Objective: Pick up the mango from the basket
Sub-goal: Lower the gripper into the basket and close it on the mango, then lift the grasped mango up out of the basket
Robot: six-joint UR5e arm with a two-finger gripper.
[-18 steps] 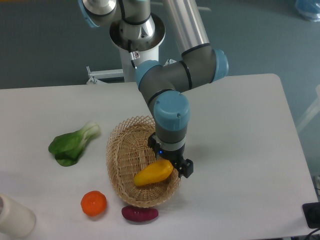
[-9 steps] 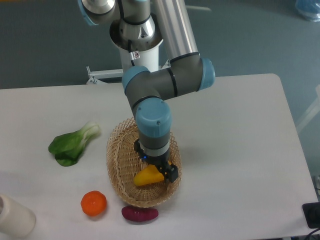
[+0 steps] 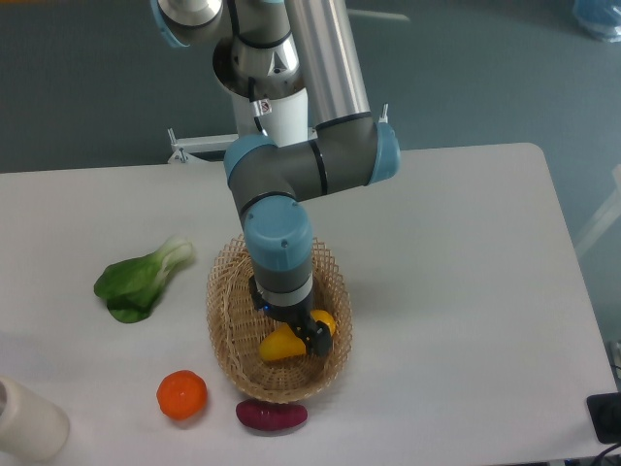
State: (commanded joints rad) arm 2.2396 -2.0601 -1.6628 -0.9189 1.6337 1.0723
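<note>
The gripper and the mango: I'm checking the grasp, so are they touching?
Cannot tell. In the camera view the gripper overlaps the mango in the basket, hiding any contact or gap.

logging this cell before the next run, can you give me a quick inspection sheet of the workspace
surface: white table, no spills seen
job's things: mango lies inside the wicker basket, partly hidden by the wrist
clutter: bok choy left of the basket; orange fruit and purple vegetable in front of it; white cylinder at the near left corner
grippers: gripper down in the basket at the mango; jaw state unclear
cables: black cable by the dark object at the near right corner
surroundings: grey-blue floor, dark object at right edge
</note>
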